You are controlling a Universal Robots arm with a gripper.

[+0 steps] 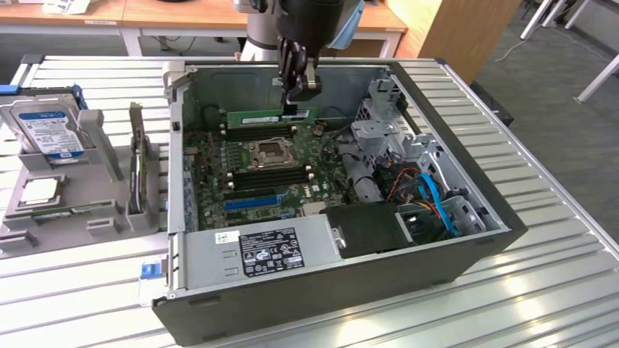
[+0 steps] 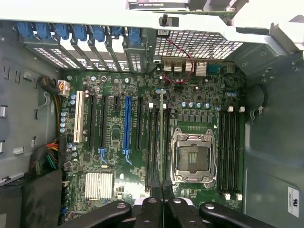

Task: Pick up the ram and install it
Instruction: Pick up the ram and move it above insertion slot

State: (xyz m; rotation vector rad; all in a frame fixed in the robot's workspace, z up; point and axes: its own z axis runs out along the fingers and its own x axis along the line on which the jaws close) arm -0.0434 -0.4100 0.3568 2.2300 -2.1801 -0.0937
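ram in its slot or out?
Out. The gripper holds the ram edge-down, above the empty slots beside the CPU socket.

The ram (image 1: 240, 114) is green with a white sticker (image 1: 257, 118), the motherboard (image 2: 115, 124) green

The exterior view stands well back from the gripper (image 1: 293, 109) and higher than it. It looks down at a slant, so it takes in the whole open computer case (image 1: 320, 312) and the slatted table (image 1: 541, 290) around it. The wrist view sits just behind the gripper's fingers and faces straight down past them, close to the motherboard (image 1: 314, 185). Both views share that board, the processor socket (image 1: 268, 154) below the gripper, and the ram (image 1: 256, 116) between its fingers.
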